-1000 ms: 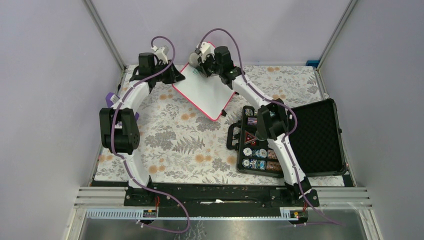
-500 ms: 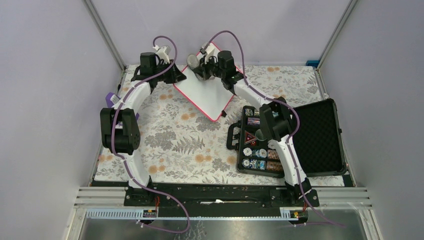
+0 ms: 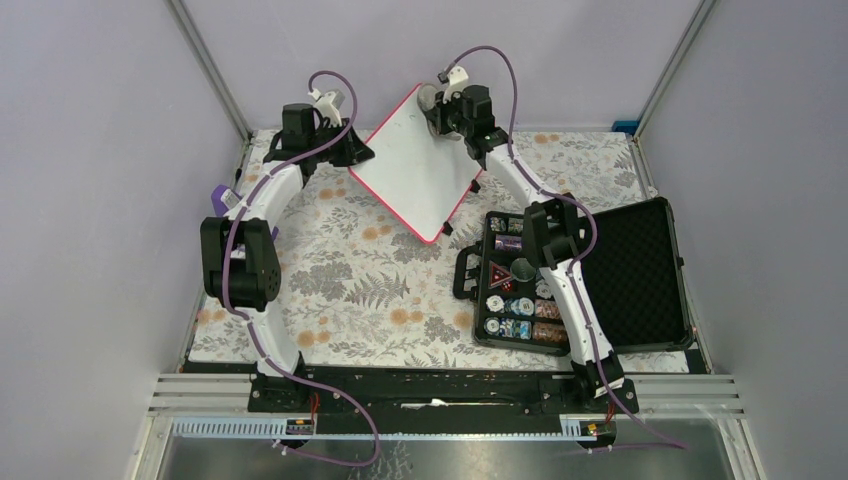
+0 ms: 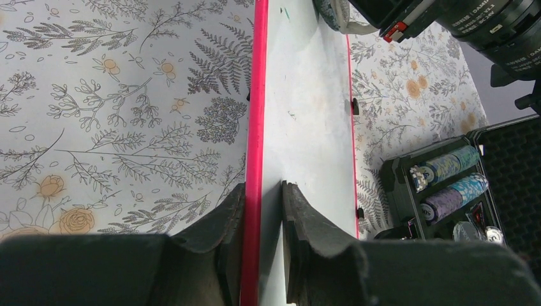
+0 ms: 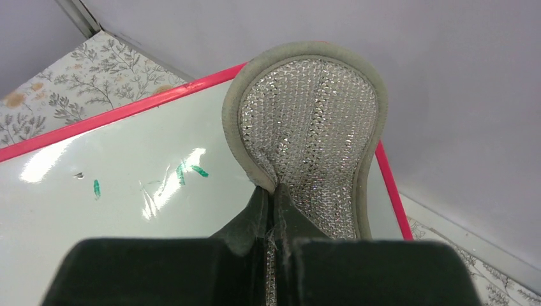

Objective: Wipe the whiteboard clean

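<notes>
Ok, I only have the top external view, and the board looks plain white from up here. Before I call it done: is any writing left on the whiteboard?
Observer: Yes. The right wrist view shows a few short green strokes on the whiteboard, just left of the eraser pad.
Operator: Is the pad gripped properly?
Observer: The right fingers are shut on its middle, and its silvery mesh face points at the camera.
Operator: And the left arm's hold?
Observer: The left fingers straddle the board's red rim, one on each side.
</notes>
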